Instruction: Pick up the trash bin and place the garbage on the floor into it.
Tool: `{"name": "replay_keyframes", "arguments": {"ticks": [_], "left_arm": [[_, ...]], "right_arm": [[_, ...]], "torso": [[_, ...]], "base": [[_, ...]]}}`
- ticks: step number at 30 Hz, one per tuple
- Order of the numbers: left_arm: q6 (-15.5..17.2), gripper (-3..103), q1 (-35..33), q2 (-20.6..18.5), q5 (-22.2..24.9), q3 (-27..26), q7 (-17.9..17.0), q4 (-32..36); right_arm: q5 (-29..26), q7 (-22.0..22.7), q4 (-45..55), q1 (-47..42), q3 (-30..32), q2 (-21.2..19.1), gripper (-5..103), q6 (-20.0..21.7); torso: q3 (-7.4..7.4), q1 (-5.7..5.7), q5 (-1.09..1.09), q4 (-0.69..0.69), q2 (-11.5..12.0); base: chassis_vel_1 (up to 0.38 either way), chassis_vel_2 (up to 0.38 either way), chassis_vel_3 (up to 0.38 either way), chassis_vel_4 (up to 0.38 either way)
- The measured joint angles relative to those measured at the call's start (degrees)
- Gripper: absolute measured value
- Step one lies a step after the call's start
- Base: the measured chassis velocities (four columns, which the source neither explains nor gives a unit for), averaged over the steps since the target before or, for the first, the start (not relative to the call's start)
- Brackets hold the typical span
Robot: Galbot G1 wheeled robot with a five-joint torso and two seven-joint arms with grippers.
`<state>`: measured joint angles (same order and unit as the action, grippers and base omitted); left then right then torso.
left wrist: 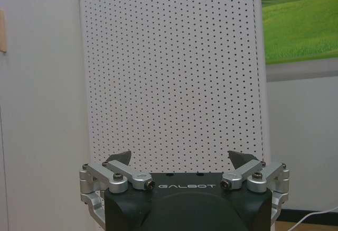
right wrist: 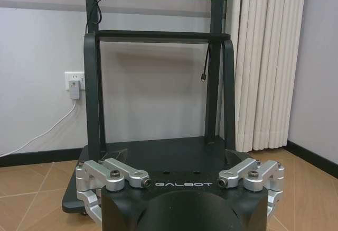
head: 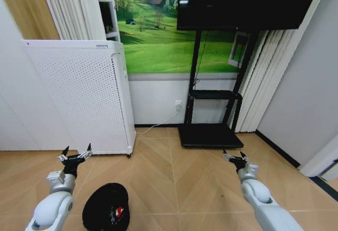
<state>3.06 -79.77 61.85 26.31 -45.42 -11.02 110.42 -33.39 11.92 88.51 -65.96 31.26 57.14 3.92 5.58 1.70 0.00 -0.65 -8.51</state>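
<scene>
The small black round mesh trash bin point(head: 106, 208) is seen standing on the wooden floor point(head: 179, 173) near the left pincer point(head: 75, 154), coloured garbage point(head: 117, 212) already inside. Both the left and the right pincer point(head: 236, 157) are held spread, empty. Collection looks finished; nothing loose is seen.

The trash bin point(head: 105, 208) is cut off by the head view's lower edge, its contents too small to identify.
</scene>
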Motion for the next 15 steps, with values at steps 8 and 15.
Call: {"name": "replay_keyframes", "arguments": {"ticks": [8, 15], "left_arm": [[0.0, 100, 0.0, 0.0, 0.0, 0.0, 0.0, 0.0], [0.0, 100, 0.0, 0.0, 0.0, 0.0, 0.0, 0.0]], "right_arm": [[0.0, 0.0, 0.0, 0.0, 0.0, 0.0, 100, 0.0], [0.0, 0.0, 0.0, 0.0, 0.0, 0.0, 100, 0.0]], "torso": [[1.2, 0.39, 0.0, 0.0, -1.6], [2.75, 0.81, 0.0, 0.0, -3.5]], "base": [[0.0, 0.0, 0.0, 0.0], [0.0, 0.0, 0.0, 0.0]]}}
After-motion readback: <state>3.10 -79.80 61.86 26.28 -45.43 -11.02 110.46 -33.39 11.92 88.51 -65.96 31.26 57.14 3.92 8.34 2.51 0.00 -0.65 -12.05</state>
